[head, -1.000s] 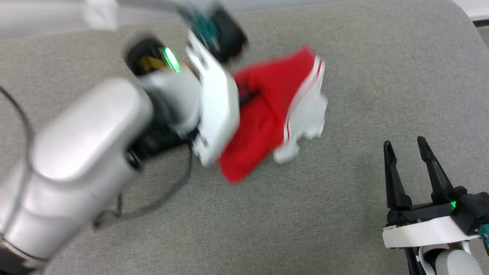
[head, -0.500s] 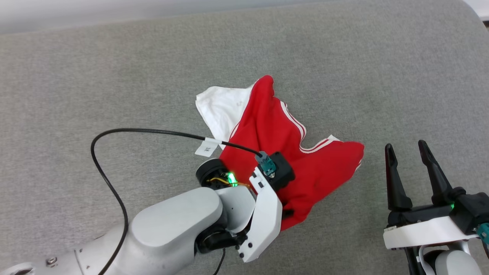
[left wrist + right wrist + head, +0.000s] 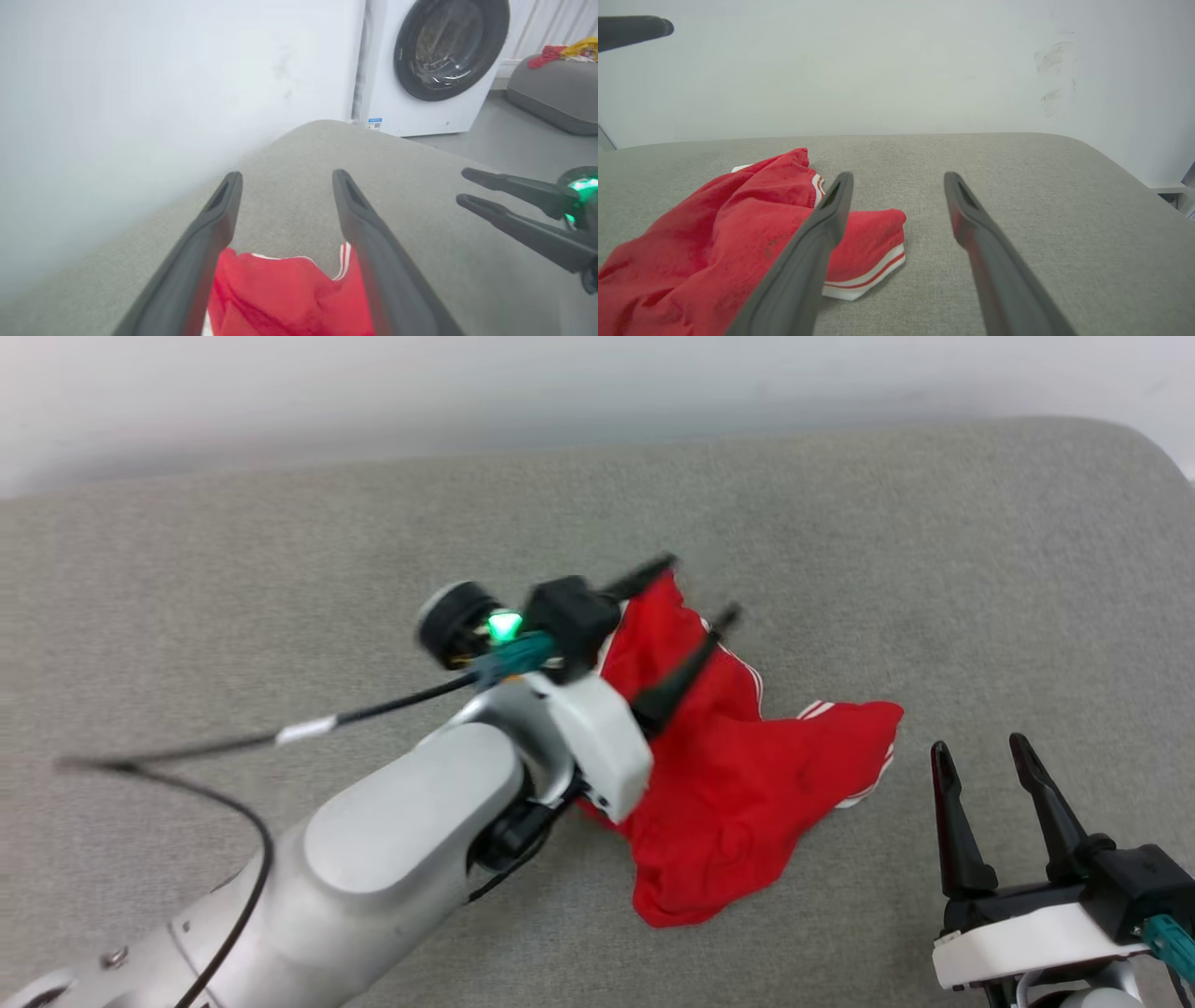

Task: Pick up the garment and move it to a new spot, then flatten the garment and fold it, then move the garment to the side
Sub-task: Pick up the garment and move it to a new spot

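At the middle left of the head view, the left claw (image 3: 700, 585) hangs over the 11 o'clock edge of the shirt (image 3: 738, 784). Its fingers are spread wide with nothing between them, so the shirt rests on the grey cushion (image 3: 280, 569) alone. It lies crumpled, red side up, with a striped hem poking toward 3 o'clock. At the shirt's 4 o'clock, well apart, the right claw (image 3: 977, 744) sits wide and empty, seemingly placed to help flatten it.
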